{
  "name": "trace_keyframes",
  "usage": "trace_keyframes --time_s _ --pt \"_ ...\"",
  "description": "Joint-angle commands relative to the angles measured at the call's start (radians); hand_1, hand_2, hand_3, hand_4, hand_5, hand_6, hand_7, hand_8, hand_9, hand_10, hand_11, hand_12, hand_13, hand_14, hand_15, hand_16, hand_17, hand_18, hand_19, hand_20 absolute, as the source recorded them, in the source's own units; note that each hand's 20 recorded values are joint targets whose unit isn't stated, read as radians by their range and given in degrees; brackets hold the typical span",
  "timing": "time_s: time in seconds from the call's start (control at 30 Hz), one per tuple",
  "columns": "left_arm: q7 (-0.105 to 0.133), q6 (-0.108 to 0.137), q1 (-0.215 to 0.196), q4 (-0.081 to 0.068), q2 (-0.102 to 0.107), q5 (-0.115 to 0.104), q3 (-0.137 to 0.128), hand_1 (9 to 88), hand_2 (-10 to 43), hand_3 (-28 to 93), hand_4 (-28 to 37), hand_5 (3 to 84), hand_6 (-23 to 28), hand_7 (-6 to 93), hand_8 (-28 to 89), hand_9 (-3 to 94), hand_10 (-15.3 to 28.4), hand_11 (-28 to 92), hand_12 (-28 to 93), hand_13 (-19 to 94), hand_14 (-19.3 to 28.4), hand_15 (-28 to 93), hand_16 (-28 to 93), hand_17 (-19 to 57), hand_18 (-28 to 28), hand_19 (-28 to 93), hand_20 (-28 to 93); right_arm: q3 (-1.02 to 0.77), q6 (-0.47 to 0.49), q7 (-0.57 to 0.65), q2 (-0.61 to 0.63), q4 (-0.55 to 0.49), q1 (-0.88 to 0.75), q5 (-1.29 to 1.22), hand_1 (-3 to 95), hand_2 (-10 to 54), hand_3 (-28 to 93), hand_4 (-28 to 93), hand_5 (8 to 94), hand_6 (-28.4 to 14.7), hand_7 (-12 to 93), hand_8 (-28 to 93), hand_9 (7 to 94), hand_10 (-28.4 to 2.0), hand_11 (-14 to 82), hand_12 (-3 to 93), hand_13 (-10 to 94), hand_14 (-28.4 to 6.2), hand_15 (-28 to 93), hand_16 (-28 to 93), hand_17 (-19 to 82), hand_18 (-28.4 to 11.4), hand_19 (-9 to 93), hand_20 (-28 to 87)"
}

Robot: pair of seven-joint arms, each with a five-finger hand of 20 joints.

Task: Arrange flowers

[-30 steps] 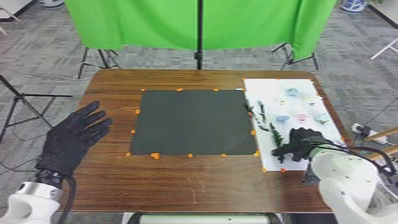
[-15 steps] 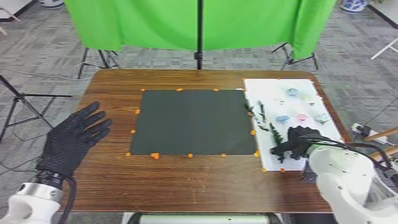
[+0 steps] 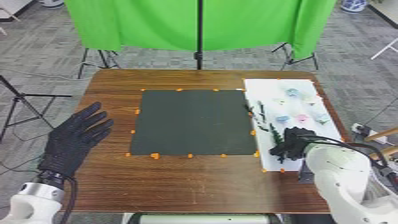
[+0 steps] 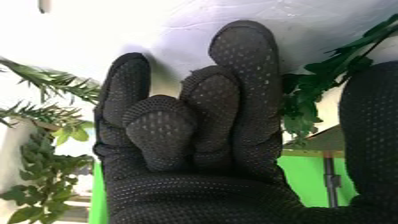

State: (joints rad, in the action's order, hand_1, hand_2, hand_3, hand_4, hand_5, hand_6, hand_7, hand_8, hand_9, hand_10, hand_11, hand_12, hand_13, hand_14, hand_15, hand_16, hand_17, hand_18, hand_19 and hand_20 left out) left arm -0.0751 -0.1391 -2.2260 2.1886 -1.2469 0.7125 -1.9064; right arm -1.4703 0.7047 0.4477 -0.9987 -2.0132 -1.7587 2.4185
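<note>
Leafy stem [image 4: 302, 107] lies on the white board [image 3: 266, 90], at about four o'clock of the table [image 3: 187, 185]. The right hand [image 3: 291, 142] is just beside it, at its three o'clock side; the fingers are curled in, the thumb stands apart, and the stem is in the gap, not pinched as I judge. To pick it well, the thumb should close gently and low, on the thin stalk and not on the leaves. Then it is better to lift straight before going toward ten o'clock, to the dark mat [image 3: 191, 122], so that the blue flower [image 3: 282, 119] and pink flower [image 3: 302, 118], near twelve to one o'clock, are not dragged. At nine o'clock, well apart, the left hand [image 3: 75, 135] is spread and empty
</note>
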Motion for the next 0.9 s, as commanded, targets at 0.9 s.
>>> trace_keyframes --time_s 0.9 --pt "-0.004 0.006 -0.006 -0.007 -0.003 0.000 0.005 27.4 0.9 70 -22.6 35.5 2.7 21.4 -11 27.8 12.2 25 13 23 14.8 34 -1 -10.8 20.5 45 6 -0.096 -0.063 0.177 -0.054 -0.036 -0.219 -0.321 31.9 0.7 93 -4 80.5 -3.2 57 -1 88.2 -7.1 46.5 30.7 85 -3.3 69 22 38 -18.4 88 31"
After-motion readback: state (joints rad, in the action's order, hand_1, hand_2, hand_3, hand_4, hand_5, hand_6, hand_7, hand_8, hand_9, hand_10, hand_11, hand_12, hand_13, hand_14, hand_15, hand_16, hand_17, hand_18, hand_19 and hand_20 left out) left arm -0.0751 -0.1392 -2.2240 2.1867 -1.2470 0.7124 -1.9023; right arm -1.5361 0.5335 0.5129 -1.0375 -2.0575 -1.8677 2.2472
